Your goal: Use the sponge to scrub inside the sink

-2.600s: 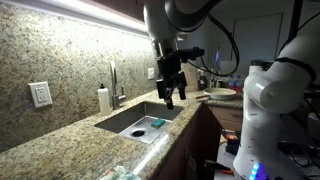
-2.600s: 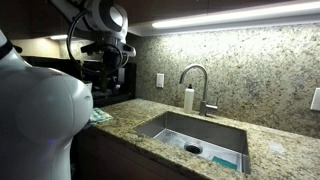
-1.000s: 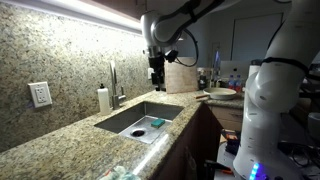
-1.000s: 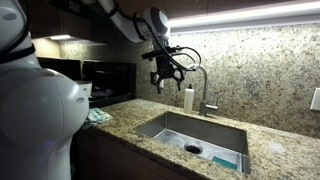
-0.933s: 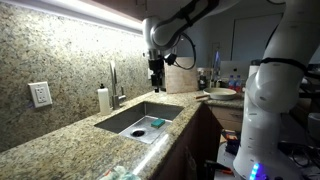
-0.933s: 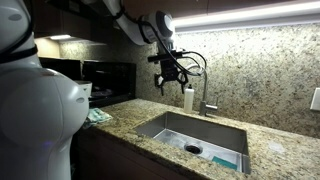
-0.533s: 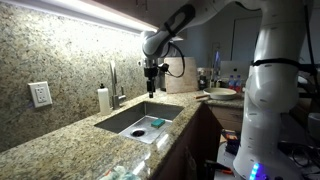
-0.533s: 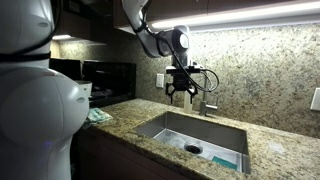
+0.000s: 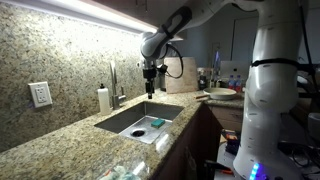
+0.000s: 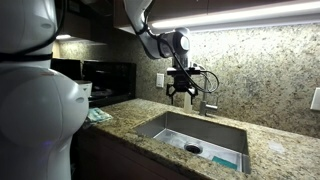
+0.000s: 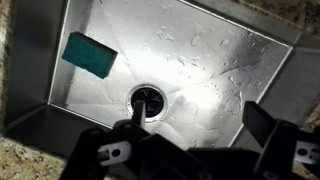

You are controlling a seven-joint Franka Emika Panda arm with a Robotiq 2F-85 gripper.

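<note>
The sink (image 9: 125, 121), set in the granite surface (image 9: 60, 145), holds the teal sponge (image 11: 88, 53), which lies flat on its floor in one corner, apart from the dark drain (image 11: 146, 98). The gripper (image 10: 181, 96) hangs above the basin, jaws wide and empty. A second ago it was farther from the tap (image 10: 207, 95). The sponge has not moved.

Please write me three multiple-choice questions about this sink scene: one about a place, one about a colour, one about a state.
1. Where does the sponge lie? A) in the gripper B) on the sink floor C) on the sink's rim
2. What colour is the sponge? A) yellow B) pink C) teal
3. How is the gripper? A) open and empty B) shut on the sponge C) shut and empty
Answers: 1 B, the wrist view shows it near a basin corner; 2 C, teal against grey steel; 3 A, the jaws stand apart, nothing between.
</note>
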